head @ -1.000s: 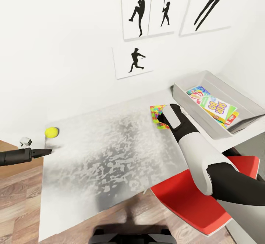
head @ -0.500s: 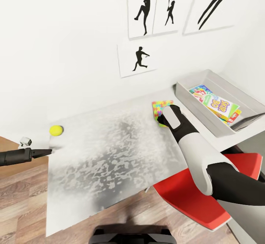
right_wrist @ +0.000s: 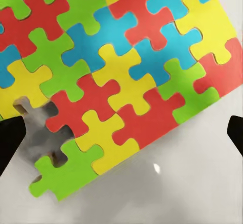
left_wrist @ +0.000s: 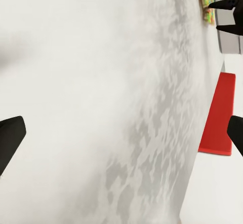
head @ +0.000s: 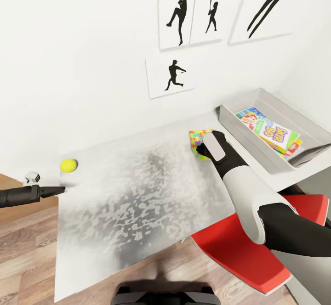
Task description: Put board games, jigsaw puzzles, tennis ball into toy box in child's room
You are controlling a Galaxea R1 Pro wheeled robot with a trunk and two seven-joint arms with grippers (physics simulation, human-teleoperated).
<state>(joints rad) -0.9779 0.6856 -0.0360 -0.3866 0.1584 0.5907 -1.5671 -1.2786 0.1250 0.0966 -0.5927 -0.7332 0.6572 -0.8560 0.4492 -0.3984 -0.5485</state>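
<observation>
White walls with black sports silhouettes (head: 175,74) back a long pale tabletop (head: 138,204), and the task looks well past halfway; nearest the robot a red chair (head: 239,254) sits tucked under the right end; at the left edge the left tool (head: 59,189) hangs just off the tabletop, and in its wrist view its two dark fingertips (left_wrist: 10,138) stand wide apart with nothing between them, so it is spread and empty; a little beyond it the ball (head: 68,165) rests alone on the tabletop, well apart from everything else, not yet collected; across the surface the right arm reaches over a jigsaw (head: 198,138) lying flat near the box; the right tool (right_wrist: 121,133) hovers directly above that tile (right_wrist: 116,72), its fingertips at either edge of its wrist view, spread and clear of the coloured pieces, gripping nothing; whether a second tile lies beneath the first I cannot tell; farthest right the toy box (head: 239,132) stands at the tabletop's end, already holding the "SKIP BO" game (head: 275,134) stacked on other colourful flat boxes, though their exact count is hard to read; judging from this, the games are largely in, while the jigsaw under the right tool and the ball remain.
</observation>
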